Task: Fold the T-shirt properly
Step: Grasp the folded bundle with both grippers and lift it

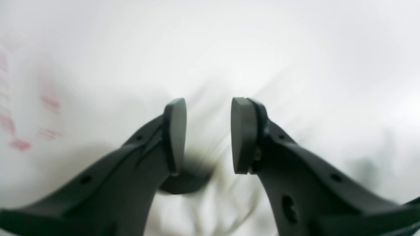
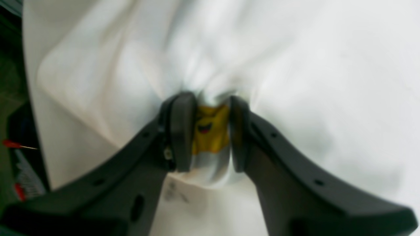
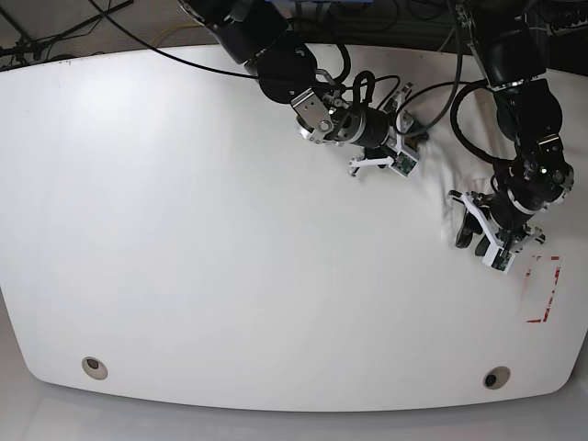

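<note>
The T-shirt (image 2: 295, 82) fills the right wrist view as white, creased cloth. My right gripper (image 2: 213, 131) is shut on a bunched fold of it, and a yellow smiling-face print (image 2: 211, 141) shows between the pads. In the left wrist view the T-shirt (image 1: 229, 49) is a blurred white sheet. Its creases run together beneath my left gripper (image 1: 208, 131), whose pads stand a little apart with nothing between them. In the base view the right gripper (image 3: 409, 138) is at the back and the left gripper (image 3: 473, 234) is near the right edge. The white cloth hardly stands out there.
The white table (image 3: 184, 230) has two round holes (image 3: 92, 367) near its front edge. Red dashed marks (image 3: 544, 292) lie at the front right, beside the left arm. A dark strip with a red-and-white object (image 2: 23, 177) lies past the cloth's left edge.
</note>
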